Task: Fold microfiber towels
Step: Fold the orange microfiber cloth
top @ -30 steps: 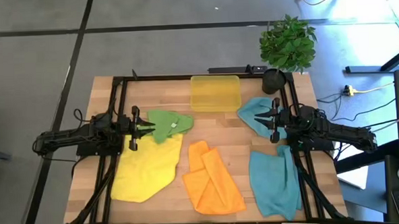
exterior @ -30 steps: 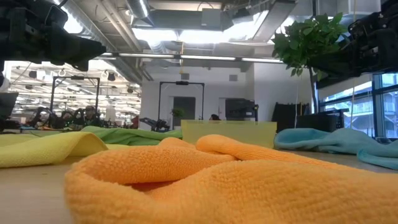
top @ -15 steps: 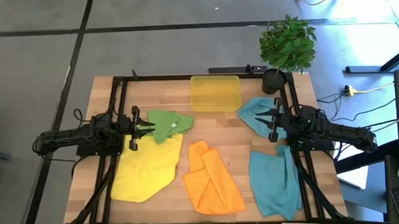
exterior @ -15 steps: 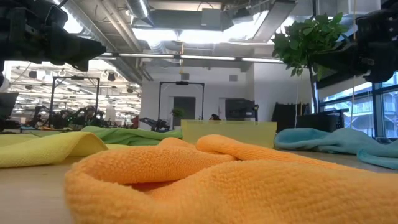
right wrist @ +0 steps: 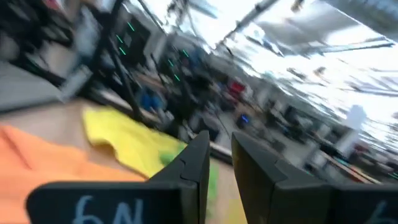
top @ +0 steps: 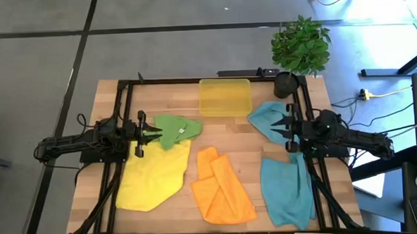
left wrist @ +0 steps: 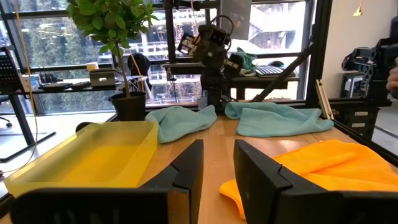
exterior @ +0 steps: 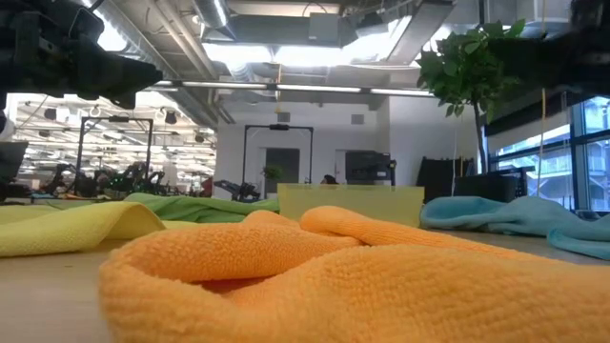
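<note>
While both grippers hover empty with fingers slightly parted, the right gripper (top: 287, 129) should descend onto a corner of the blue towel (top: 268, 119) near the table's (top: 249, 149) right edge.

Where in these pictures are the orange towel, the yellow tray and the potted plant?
orange towel (top: 218, 187): high view, middle of the cloth.
yellow tray (top: 225, 97): high view, tray floor.
potted plant (top: 300, 44): high view, leaves.

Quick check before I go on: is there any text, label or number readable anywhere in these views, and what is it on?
Right gripper: pale marks on its body near the camera, blurred and not readable.
Towels, tray, plant pot, table: no text visible.
Room behind: any signs too small or blurred to read.
</note>
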